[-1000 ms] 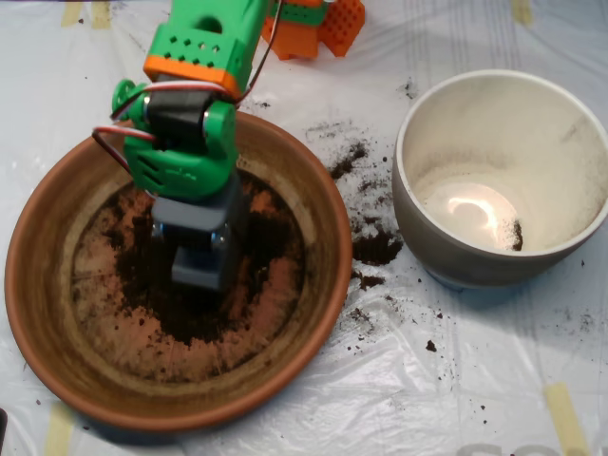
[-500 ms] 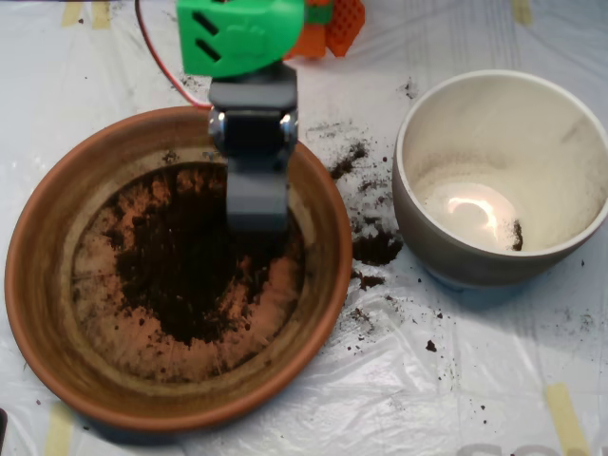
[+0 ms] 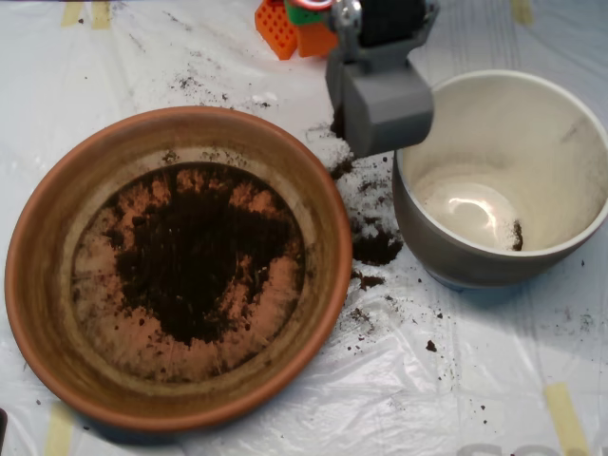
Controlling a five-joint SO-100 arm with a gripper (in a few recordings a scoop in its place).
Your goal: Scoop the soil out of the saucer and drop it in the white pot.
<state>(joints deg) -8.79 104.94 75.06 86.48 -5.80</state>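
The terracotta saucer [image 3: 43, 285] lies at the left, with a patch of dark soil [image 3: 195, 256] spread across its middle. At the right stands the white pot [image 3: 570, 114], holding just a few dark crumbs on its bottom. My grey scoop [image 3: 380, 106] hangs above the table between the two, right beside the pot's left rim. Its two shells are shut together. A dark bit of soil shows at its lower left edge, and what is inside is hidden.
Spilled soil [image 3: 375, 249] lies scattered on the plastic sheet between the saucer and the pot. An orange block [image 3: 285, 28] sits at the top edge behind the scoop. Strips of tape mark the sheet's corners.
The scoop has lifted out of the saucer's soil and swung to the upper right, from over the dish to beside the pot's left rim.
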